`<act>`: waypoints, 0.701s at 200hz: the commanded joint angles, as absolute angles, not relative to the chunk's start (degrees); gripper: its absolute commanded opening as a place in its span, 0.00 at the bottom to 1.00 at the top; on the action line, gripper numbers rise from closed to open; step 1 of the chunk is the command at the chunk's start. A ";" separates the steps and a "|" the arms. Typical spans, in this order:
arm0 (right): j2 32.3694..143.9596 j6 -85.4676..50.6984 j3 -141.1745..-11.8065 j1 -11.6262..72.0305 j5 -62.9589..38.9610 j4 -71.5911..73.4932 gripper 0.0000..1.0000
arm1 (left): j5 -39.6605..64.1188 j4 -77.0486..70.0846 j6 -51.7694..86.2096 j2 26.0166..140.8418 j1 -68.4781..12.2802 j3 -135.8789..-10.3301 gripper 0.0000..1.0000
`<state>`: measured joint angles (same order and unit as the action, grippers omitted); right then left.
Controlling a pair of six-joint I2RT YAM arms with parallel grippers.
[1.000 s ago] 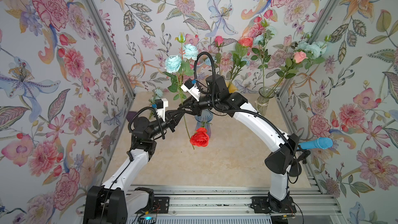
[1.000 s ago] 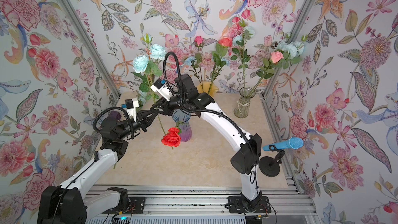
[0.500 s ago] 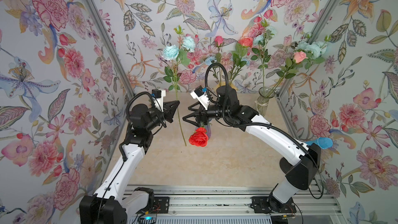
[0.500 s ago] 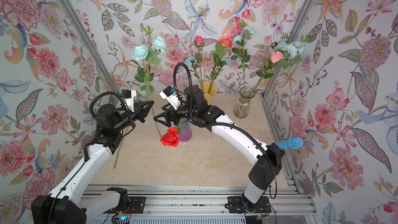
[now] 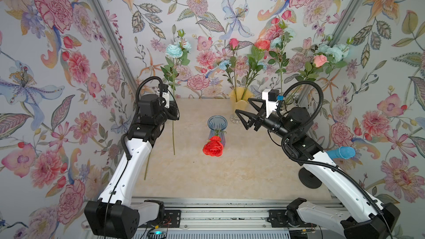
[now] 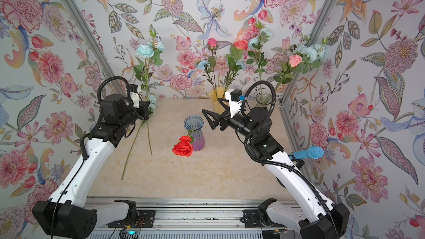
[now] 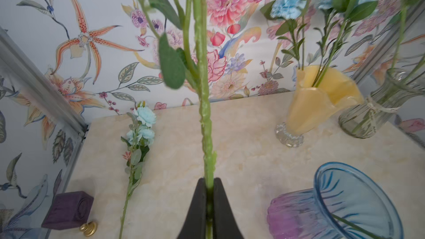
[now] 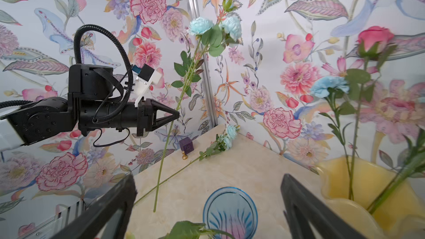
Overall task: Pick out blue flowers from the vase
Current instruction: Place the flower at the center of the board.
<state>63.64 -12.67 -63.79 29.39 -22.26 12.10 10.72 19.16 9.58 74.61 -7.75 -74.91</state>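
your left gripper (image 7: 209, 181) is clamped on the thick green stem of a tall blue spray (image 5: 172, 72). it stands upright near the back left corner and carries two pale, ruffled sky-blue blooms and dark leaves. a second blue spray (image 7: 137, 155) lies flat on the table beside the left wall. your right gripper (image 5: 243, 105) is held spread wide and empty to the right of the blue-purple vase (image 6: 198, 142). you have three vases: that one, a yellow vase (image 7: 322, 102) and a clear vase (image 7: 372, 116), the last two with more blue blooms. one red rose (image 5: 212, 148) droops over the blue-purple rim.
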 commanded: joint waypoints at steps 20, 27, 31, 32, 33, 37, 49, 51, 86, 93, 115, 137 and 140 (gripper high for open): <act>62.20 -15.11 -62.66 25.60 -24.39 14.34 1.00 | 4.72 31.04 4.33 84.13 -7.22 -79.77 0.00; 62.27 -15.08 -62.58 25.27 -24.65 14.34 1.00 | 3.44 31.86 4.11 85.63 -7.25 -80.22 0.00; 62.15 -15.13 -62.50 25.08 -24.76 14.23 1.00 | 2.81 32.39 3.98 86.34 -7.29 -80.40 0.00; 62.10 -15.12 -62.50 25.02 -24.77 14.24 1.00 | 2.59 32.50 3.97 86.55 -7.29 -80.45 0.00; 62.12 -15.16 -62.45 24.99 -24.78 14.28 1.00 | 2.48 32.60 3.92 86.78 -7.29 -80.48 0.00; 62.02 -15.25 -62.41 24.85 -24.86 14.29 1.00 | 1.84 32.96 3.83 87.54 -7.25 -80.59 0.00; 62.04 -15.34 -62.16 24.37 -25.11 14.48 1.00 | 0.55 33.47 3.74 89.13 -7.29 -80.34 0.00; 62.05 -15.39 -62.10 24.35 -25.20 14.56 1.00 | 0.40 33.59 3.77 89.15 -7.27 -80.20 0.00; 63.40 -17.61 -61.60 23.22 -27.82 16.95 1.00 | -4.50 32.89 4.81 97.14 -9.62 -77.88 0.00; 63.63 -17.87 -61.68 23.16 -28.42 17.13 1.00 | -5.18 32.53 5.02 98.67 -9.80 -77.42 0.00; 63.42 -17.68 -61.70 23.06 -29.12 16.91 1.00 | -8.46 30.96 5.30 102.81 -9.85 -75.96 0.00; 62.90 -17.73 -60.94 22.30 -28.92 17.33 1.00 | -11.92 31.13 5.40 106.71 -9.75 -76.08 0.00; 62.93 -17.79 -60.85 22.18 -28.99 17.44 1.00 | -12.16 31.09 5.37 107.07 -9.68 -76.15 0.00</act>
<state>63.59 -16.58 -61.95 23.14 -27.73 14.74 -5.91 31.29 5.32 103.83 -9.52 -76.73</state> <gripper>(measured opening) 0.996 0.080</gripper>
